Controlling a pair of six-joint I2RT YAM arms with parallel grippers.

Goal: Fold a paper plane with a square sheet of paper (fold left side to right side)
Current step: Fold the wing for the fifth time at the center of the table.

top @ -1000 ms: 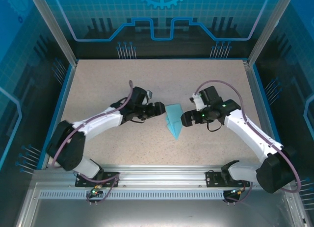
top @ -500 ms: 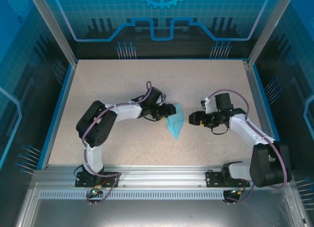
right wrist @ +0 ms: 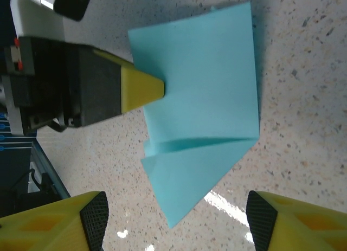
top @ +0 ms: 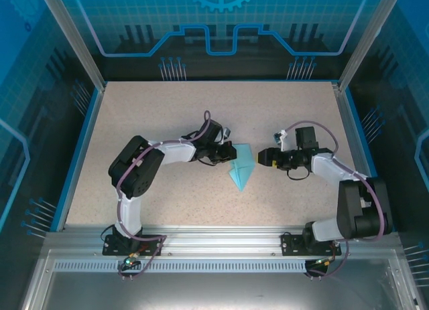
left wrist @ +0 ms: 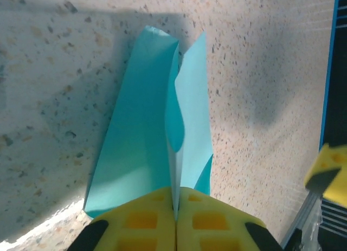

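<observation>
**Pinching the upright flap while the other arm stands by**

The speckled desk (top: 134,122) carries one thing, lying between the two arms near its middle. The left arm (top: 167,152) reaches in low from the left, and the right arm (top: 328,166) mirrors it from the other side, so both can work the same piece.

That piece is the square sheet of paper (top: 241,166), light blue and already creased into a narrow shape with its point toward the arms' bases.

The left pincer (left wrist: 176,207) is clenched on the sheet: in the left wrist view a flap (left wrist: 192,110) stands on edge and runs straight in between the closed yellow pads. This probably holds the left side up, ready to carry it over to the right.

The right pincer (right wrist: 176,221) is released and grasps nothing, its jaws spread wide just beside the sheet's right edge. It looks placed to steady or press the fold.
</observation>
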